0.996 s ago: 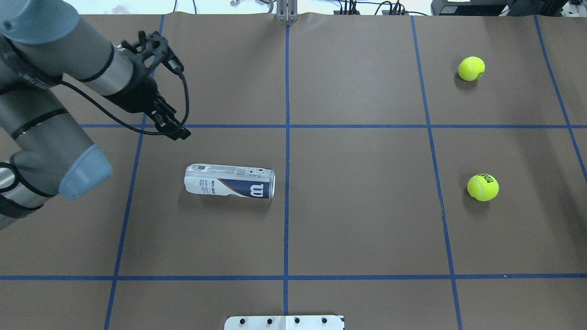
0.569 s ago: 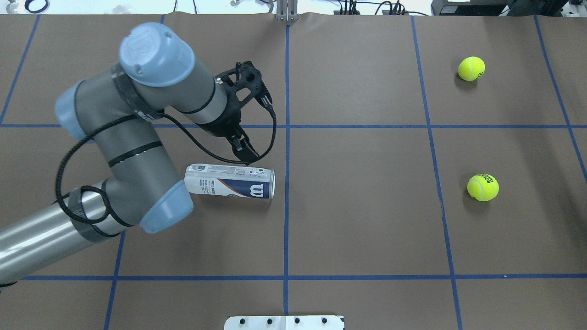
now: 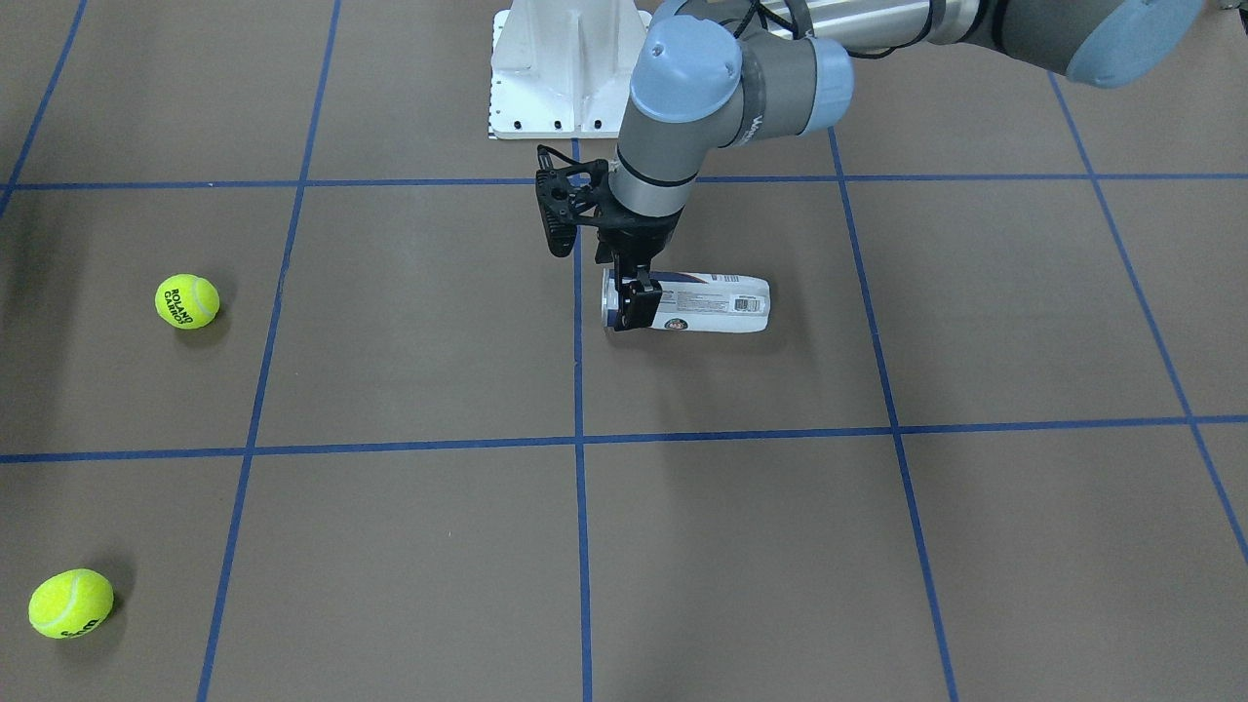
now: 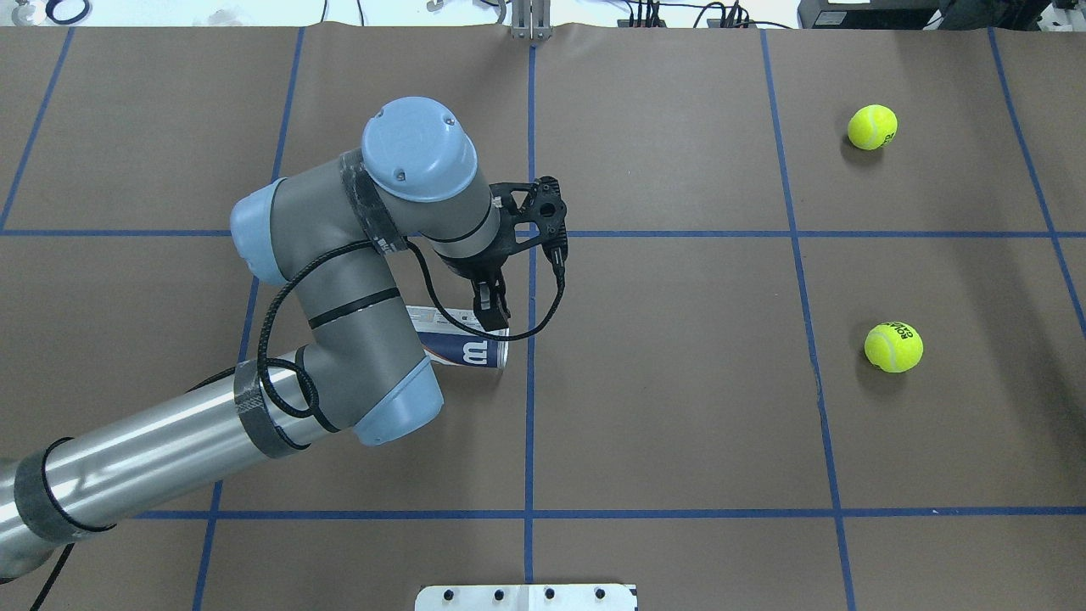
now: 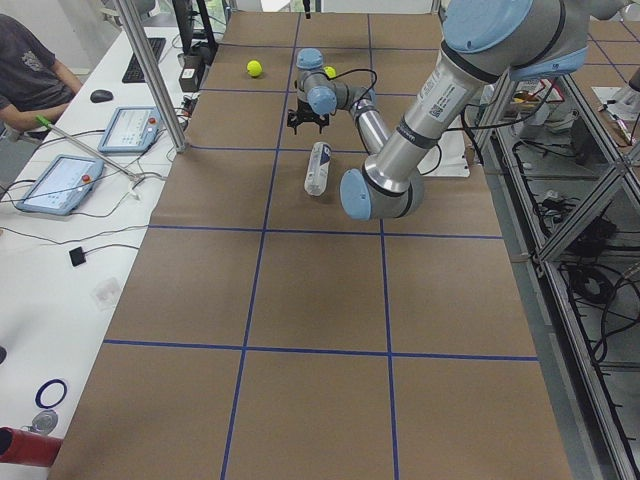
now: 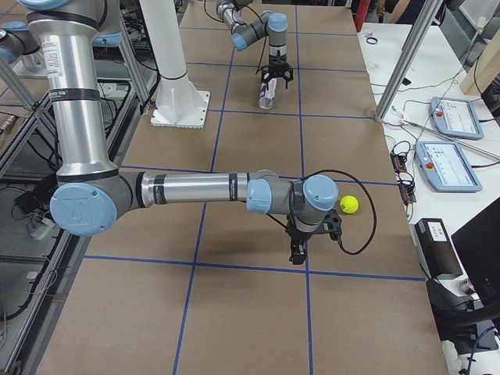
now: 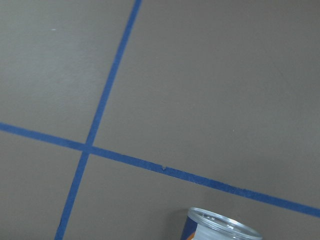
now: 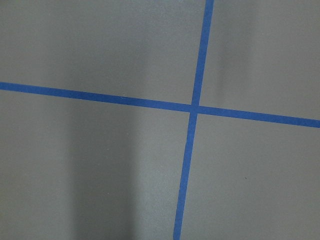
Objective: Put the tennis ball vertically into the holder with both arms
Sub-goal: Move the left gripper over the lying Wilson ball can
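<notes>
— The brown desk [image 4: 679, 407] with its blue tape lines [image 4: 530, 407] looks almost bare. What changed just now?

— The left arm [image 4: 339, 280] did. A second ago it was over by the left edge of the desk, not far from the holder. It has swung in, and the left gripper [image 3: 632, 292] now hangs above the open end of the holder [image 3: 702, 304].

— Has it grabbed the holder?

— Not yet, I think. The jaws look open, still above the holder. The holder lies on its side near the middle of the desk, a bit toward the left edge, just where it lay before.

— And the balls?

— They have not moved. One tennis ball [image 4: 872, 127] sits near the far right corner. The other ball [image 4: 893, 347] is by the right edge, nearer the robot.

— What about the right arm [image 6: 203, 189]?

— It is low over the desk, close to that other ball. I cannot tell if the right gripper [image 6: 299, 250] is open or closed.

— So what does it mean?

— I think the job has only begun. The holder must be gripped and stood up before a ball can drop in.
</notes>
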Tool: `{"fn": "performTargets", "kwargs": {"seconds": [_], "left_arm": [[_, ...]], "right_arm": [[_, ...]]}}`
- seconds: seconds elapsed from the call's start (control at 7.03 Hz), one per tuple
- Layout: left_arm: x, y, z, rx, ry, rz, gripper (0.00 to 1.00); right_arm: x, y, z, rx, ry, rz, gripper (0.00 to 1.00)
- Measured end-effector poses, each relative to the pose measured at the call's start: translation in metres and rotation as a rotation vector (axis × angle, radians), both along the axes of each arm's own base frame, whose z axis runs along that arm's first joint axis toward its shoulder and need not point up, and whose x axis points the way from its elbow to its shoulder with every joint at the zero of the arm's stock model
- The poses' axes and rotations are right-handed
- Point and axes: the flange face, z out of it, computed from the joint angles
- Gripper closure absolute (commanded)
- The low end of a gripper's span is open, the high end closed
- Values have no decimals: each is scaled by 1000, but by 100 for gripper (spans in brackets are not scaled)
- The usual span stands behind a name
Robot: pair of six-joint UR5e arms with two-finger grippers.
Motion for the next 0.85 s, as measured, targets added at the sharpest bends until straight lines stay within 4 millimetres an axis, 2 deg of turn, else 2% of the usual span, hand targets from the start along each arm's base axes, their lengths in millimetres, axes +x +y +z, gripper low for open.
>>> {"fn": "performTargets", "kwargs": {"seconds": [0.14, 0.43, 0.85], "left_arm": [[6, 0, 3, 27, -38, 35, 2], [16, 7, -5, 77, -80, 69, 0], [43, 37, -20, 119, -150, 75, 0]], "right_arm": [[0, 2, 1, -1, 0, 0, 1], [0, 5, 2, -2, 0, 0, 1], [1, 11, 7, -13, 2, 1, 0]]}}
